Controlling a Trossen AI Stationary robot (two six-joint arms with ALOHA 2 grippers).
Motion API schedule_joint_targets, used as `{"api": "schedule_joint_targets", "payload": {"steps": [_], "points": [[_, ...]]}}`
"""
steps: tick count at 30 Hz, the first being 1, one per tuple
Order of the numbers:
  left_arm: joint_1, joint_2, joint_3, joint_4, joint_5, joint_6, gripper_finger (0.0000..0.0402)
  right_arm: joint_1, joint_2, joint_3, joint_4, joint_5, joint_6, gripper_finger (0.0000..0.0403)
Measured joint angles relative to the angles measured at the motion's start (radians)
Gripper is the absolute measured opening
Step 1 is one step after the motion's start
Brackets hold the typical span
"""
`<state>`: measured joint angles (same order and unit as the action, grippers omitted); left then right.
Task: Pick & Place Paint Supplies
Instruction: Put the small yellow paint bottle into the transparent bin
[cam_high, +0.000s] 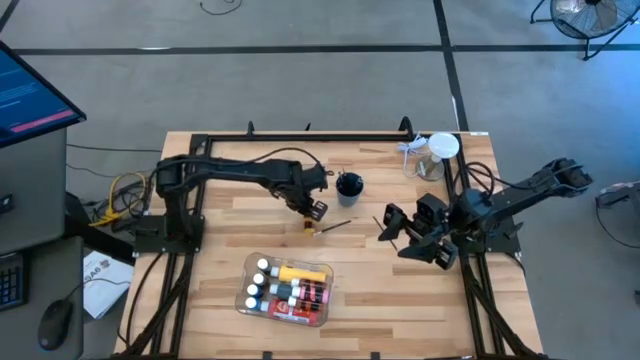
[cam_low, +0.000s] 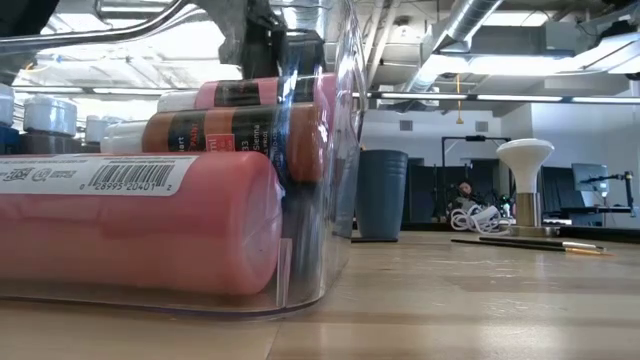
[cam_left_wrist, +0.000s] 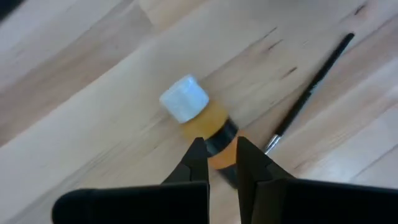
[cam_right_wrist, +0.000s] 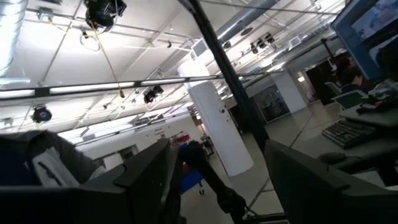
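A small orange-yellow paint bottle (cam_left_wrist: 205, 121) with a white cap lies on its side on the wooden table (cam_high: 220, 240), next to a thin dark-handled brush (cam_left_wrist: 311, 87). My left gripper (cam_left_wrist: 221, 158) hovers just over the bottle's base end, pointing steeply down, shut. In the high view the bottle (cam_high: 308, 228) and brush (cam_high: 335, 226) lie mid-table, just nearer than that gripper (cam_high: 316, 211). Near the table's right edge my right gripper (cam_high: 415, 240) is raised, tilted upward and open, holding nothing.
A clear bin (cam_high: 285, 290) near the front edge holds several paint bottles and tubes, one of them a yellow bottle (cam_high: 300, 271). A dark cup (cam_high: 349, 186) stands behind the left gripper. A small lamp-like stand with a white flared top stands at the back right.
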<state>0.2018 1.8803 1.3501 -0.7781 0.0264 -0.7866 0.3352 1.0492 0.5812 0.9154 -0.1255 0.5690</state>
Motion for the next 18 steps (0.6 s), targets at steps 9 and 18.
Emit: {"api": "schedule_joint_targets", "payload": {"steps": [9, 18], "points": [[-0.018, -0.02, 0.01, 0.164, -0.029, 0.033, 0.0, -0.005, 0.0, 0.0, -0.017, 0.001, -0.002, 0.0255], [-0.106, 0.059, 0.064, 0.268, -0.02, 0.136, 0.0, -0.019, 0.0, 0.0, -0.018, 0.02, 0.0, 0.0255]]}}
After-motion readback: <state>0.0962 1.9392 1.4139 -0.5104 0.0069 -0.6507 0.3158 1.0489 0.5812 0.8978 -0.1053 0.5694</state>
